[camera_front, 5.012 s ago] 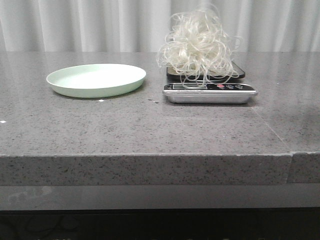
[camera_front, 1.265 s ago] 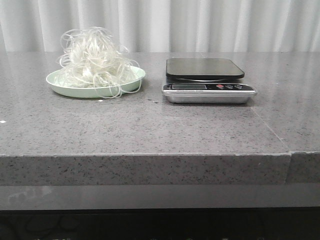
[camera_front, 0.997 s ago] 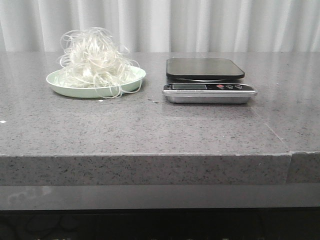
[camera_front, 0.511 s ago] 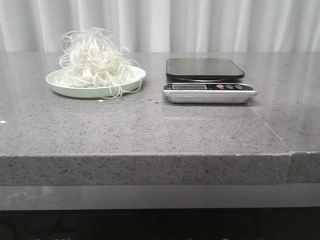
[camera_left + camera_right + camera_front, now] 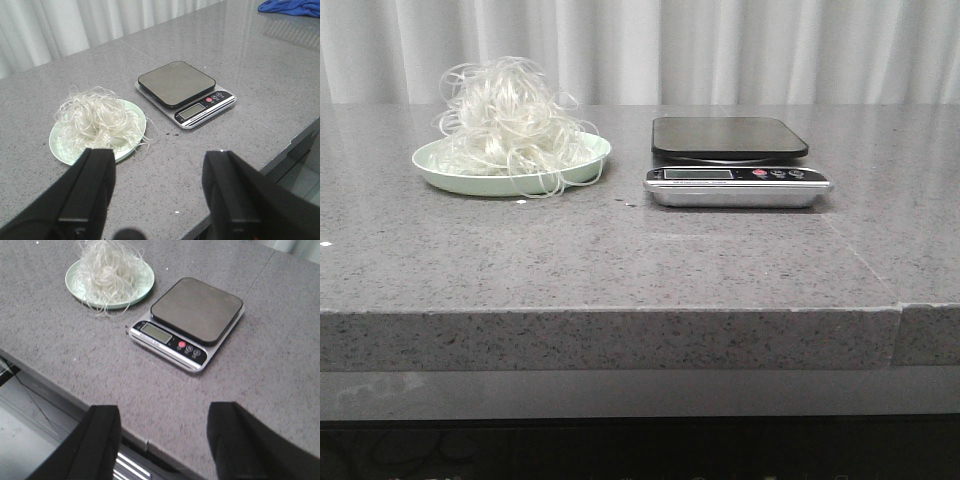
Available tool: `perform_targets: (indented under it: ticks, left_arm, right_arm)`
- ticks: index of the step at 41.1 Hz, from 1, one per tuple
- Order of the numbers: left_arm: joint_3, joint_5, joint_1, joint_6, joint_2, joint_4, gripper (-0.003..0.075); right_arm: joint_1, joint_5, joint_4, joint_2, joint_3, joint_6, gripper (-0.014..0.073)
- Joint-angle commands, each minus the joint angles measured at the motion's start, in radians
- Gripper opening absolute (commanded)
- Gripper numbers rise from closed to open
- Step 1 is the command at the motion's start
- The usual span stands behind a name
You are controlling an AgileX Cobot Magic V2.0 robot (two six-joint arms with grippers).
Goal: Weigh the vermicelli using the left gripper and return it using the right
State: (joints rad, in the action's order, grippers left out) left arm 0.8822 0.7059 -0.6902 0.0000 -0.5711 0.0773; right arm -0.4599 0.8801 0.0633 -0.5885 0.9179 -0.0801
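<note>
The vermicelli [image 5: 510,115], a fluffy whitish tangle, lies heaped on a pale green plate [image 5: 450,178] at the left of the table. It also shows in the left wrist view [image 5: 97,120] and the right wrist view [image 5: 110,270]. The kitchen scale [image 5: 735,160] with a bare black platform stands to the plate's right, also in the left wrist view [image 5: 182,90] and right wrist view [image 5: 192,320]. My left gripper [image 5: 160,165] is open and empty, held back above the table's front edge. My right gripper [image 5: 165,415] is open and empty, also back over the front edge.
A blue cloth [image 5: 290,7] lies at the far right of the grey stone table [image 5: 620,260]. A seam in the tabletop [image 5: 865,265] runs near the right side. White curtains hang behind.
Five seconds ago the vermicelli was on the scale and the plate was bare. It has since lain on the plate, and nothing has moved in the last second.
</note>
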Motion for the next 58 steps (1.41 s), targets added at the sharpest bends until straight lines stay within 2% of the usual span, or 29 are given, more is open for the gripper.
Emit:
perform_targets:
  ticks: [1, 17, 21, 24, 30, 35, 37, 58]
  left_arm:
    - [0.025, -0.077, -0.006, -0.007, -0.004, 0.000, 0.0452]
    - [0.025, -0.077, -0.006, -0.007, -0.004, 0.000, 0.0452]
    - [0.025, -0.077, -0.006, -0.007, -0.004, 0.000, 0.0442]
    - [0.025, -0.077, -0.006, -0.007, -0.004, 0.000, 0.0402]
    - [0.025, -0.077, -0.006, -0.007, -0.004, 0.000, 0.0263]
    - [0.025, -0.077, -0.006, -0.007, -0.004, 0.000, 0.0160]
    - [0.025, -0.077, -0.006, -0.007, -0.004, 0.000, 0.0138]
    - [0.025, -0.077, -0.006, -0.007, -0.004, 0.000, 0.0141]
  right_arm:
    - [0.004, -0.028, 0.010, 0.051, -0.001, -0.002, 0.0491]
    - [0.004, -0.008, 0.012, 0.098, -0.005, -0.002, 0.0491]
    - [0.004, -0.008, 0.012, 0.097, -0.005, -0.002, 0.0465]
    - [0.004, -0.007, 0.012, 0.097, -0.005, -0.002, 0.0394]
    - [0.004, -0.004, 0.012, 0.097, -0.005, -0.002, 0.0230]
    - [0.004, -0.004, 0.012, 0.097, -0.005, -0.002, 0.0157]
    - [0.004, -0.005, 0.012, 0.097, -0.005, -0.002, 0.0159]
    - [0.004, -0.003, 0.012, 0.097, -0.005, -0.002, 0.0159]
